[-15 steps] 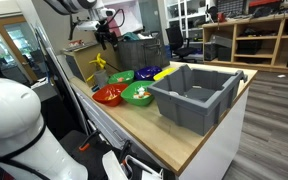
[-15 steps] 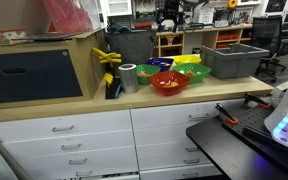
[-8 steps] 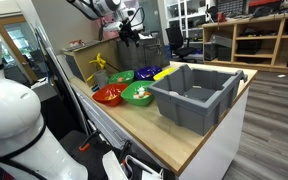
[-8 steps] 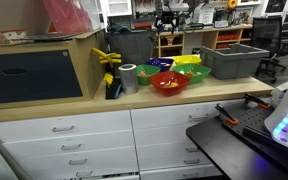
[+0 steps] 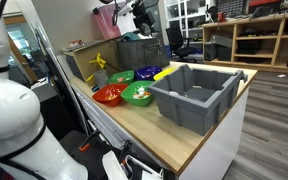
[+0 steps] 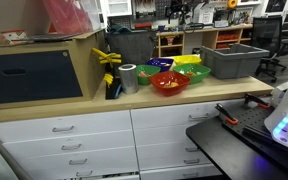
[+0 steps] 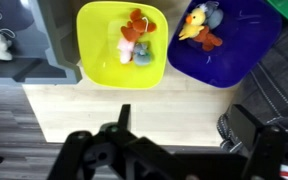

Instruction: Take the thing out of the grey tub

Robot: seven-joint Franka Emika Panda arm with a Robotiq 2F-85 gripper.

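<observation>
The grey tub (image 5: 194, 97) stands on the wooden counter, and the part of its inside that I can see shows small white plush toys. It also shows in an exterior view (image 6: 234, 60) at the counter's far end. My gripper (image 5: 141, 17) hangs high above the back of the counter, by the back bowls and not far from the tub. In the wrist view the gripper (image 7: 184, 125) is open and empty. Below it are a yellow bowl (image 7: 104, 55) with small toys and a blue bowl (image 7: 239, 50) with a yellow duck toy.
A red bowl (image 5: 109, 96) and green bowls (image 5: 137, 94) sit beside the tub. A tape roll (image 6: 129, 77) and a yellow clamp (image 6: 108, 62) stand by a wooden box (image 6: 44, 65). The counter edge (image 7: 134, 125) lies under the gripper.
The arm has swung from above the counter's back corner towards the tub side and risen higher. The bowls and tub have not moved.
</observation>
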